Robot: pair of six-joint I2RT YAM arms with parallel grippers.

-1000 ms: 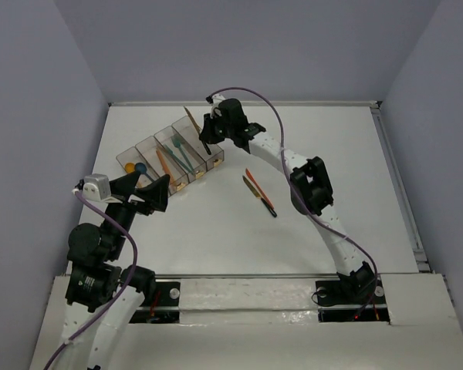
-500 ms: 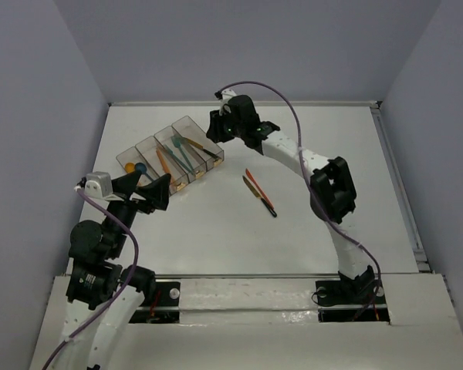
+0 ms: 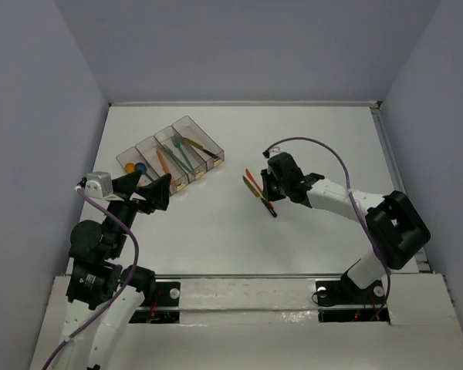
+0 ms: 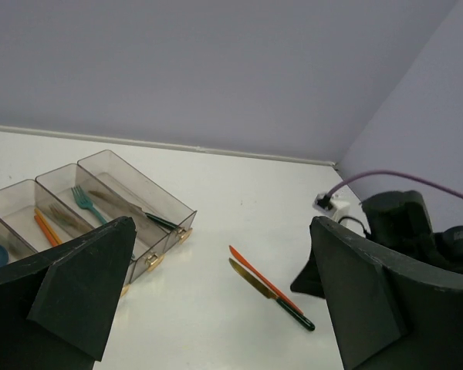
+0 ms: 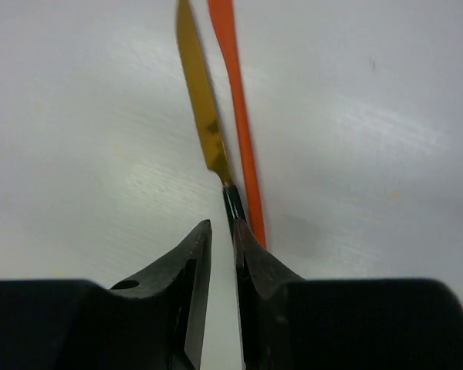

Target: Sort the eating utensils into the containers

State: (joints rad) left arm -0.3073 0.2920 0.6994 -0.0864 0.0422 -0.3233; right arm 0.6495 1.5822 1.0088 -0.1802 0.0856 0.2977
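Observation:
Two knives lie side by side on the white table: an orange one [image 3: 254, 182] [image 4: 266, 278] [image 5: 239, 116] and a gold-bladed one with a dark handle [image 3: 259, 196] [image 4: 251, 278] [image 5: 201, 108]. My right gripper [image 3: 268, 189] [image 5: 222, 227] is low over the handle ends, jaws a narrow slit apart; the dark handle's end touches the right fingertip [image 5: 239, 231]. The four joined smoky bins [image 3: 187, 119] [image 4: 139, 181] hold teal forks [image 3: 181, 150], orange utensils, a dark-handled knife [image 3: 202, 146] and spoons [image 3: 135, 167]. My left gripper [image 3: 144, 189] [image 4: 222, 231] is wide open and empty near the bins.
The right arm [image 4: 417, 223] and its purple cable reach in from the right. Grey walls enclose the table on three sides. A raised rail runs along the table's right edge [image 3: 393, 185].
My right gripper has left the far bin, where a gold-bladed knife now lies, and swung down and right to the two knives on the table. The left arm has not moved.

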